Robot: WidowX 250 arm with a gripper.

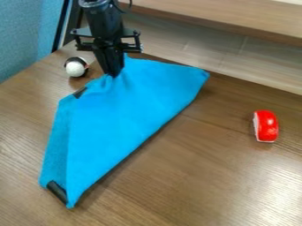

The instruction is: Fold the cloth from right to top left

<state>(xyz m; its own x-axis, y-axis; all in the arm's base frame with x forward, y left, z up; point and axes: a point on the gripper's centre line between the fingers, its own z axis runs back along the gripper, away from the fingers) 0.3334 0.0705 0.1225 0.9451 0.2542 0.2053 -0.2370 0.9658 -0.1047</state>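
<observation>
The gripper [112,75] has its 2 fingers clamped on the gathered upper edge of the folded blue cloth [121,121]. A black-and-white ball [75,67] sits just left of the gripper.

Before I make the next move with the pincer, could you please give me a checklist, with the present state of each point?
1. Pincer holds the cloth: ok, the cloth is bunched at its closed tips.
2. Upper layer covers the lower one: not ok, a strip along the left side is uncovered.
3. Corners matched under the pincer: cannot tell, it hides that spot.
4. White-and-black object apart from the cloth: ok.
5. Red object apart from the cloth: ok, off to the right.
</observation>
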